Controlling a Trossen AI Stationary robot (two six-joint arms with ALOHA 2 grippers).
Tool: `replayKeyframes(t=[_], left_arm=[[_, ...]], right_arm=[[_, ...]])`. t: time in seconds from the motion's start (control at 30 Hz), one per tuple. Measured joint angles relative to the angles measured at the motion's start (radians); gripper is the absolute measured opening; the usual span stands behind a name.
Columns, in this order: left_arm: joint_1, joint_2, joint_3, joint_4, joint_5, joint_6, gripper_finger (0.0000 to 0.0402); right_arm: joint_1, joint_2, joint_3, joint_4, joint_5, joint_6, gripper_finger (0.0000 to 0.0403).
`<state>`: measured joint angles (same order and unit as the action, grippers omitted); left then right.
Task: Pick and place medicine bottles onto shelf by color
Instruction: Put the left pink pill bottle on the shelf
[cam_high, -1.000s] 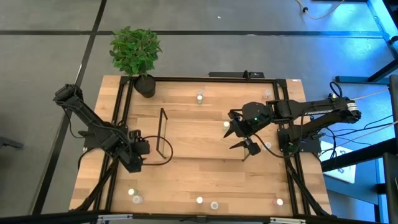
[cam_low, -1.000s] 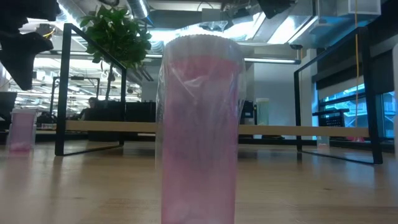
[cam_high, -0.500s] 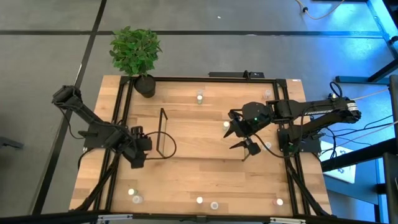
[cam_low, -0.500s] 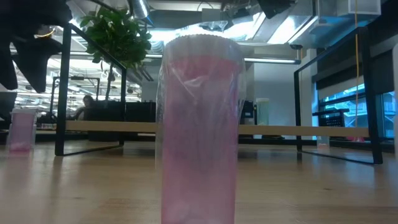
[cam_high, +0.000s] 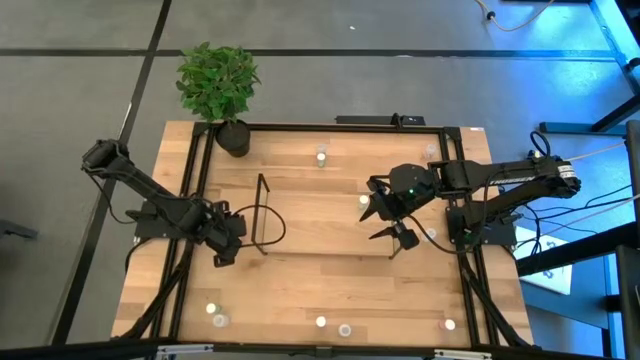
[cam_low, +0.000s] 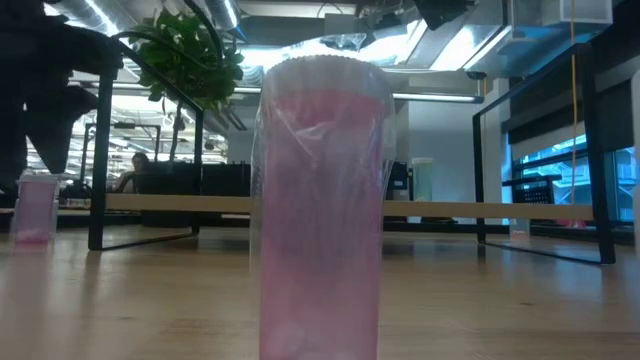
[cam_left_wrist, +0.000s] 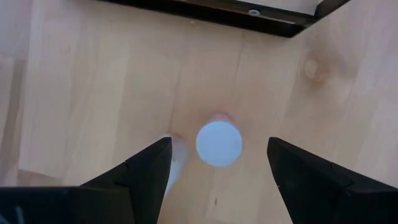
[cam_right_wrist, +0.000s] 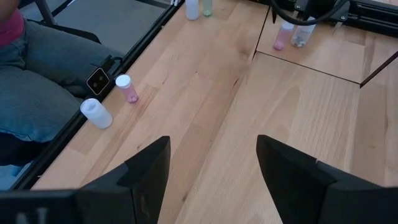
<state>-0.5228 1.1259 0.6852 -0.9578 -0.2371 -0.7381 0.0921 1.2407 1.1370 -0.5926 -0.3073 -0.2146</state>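
A pink-tinted medicine bottle with a white cap stands upright on the table between the open fingers of my left gripper. The fingers point down on either side of it, apart from it. In the high view my left gripper is beside the near end of the shelf, and the arm hides the bottle. My right gripper is open and empty over the table's middle right, near a bottle. A pink bottle stands right in front of the low camera.
Other bottles stand along the near edge, the far side and the right side. Two bottles stand by the black table frame, with a person's legs beyond it. A potted plant stands at the far left corner.
My left gripper has moved toward the table's right and a little toward the far edge, closer to the shelf. In the low view it now reaches lower. My right arm has kept still.
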Motion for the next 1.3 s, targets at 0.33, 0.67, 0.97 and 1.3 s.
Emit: replayKeyframes(t=[0.33, 0.67, 0.97, 1.3], left_arm=[[0.0, 0.0, -0.078, 0.092, -0.001, 0.006, 0.0259], [0.0, 0.0, -0.105, 0.137, -0.019, -0.014, 0.0259], [-0.001, 0.0, -0.105, 0.172, -0.024, 0.013, 0.0259], [-0.001, 0.0, -0.105, 0.166, 0.0, 0.007, 0.0256]], right_arm=[[0.0, 0.0, 0.0, 0.0, 0.0, 0.0, 0.0242], [0.0, 0.0, 0.0, 0.0, 0.0, 0.0, 0.0242], [0.0, 0.0, 0.0, 0.0, 0.0, 0.0, 0.0242], [0.0, 0.0, 0.0, 0.0, 0.0, 0.0, 0.0242]])
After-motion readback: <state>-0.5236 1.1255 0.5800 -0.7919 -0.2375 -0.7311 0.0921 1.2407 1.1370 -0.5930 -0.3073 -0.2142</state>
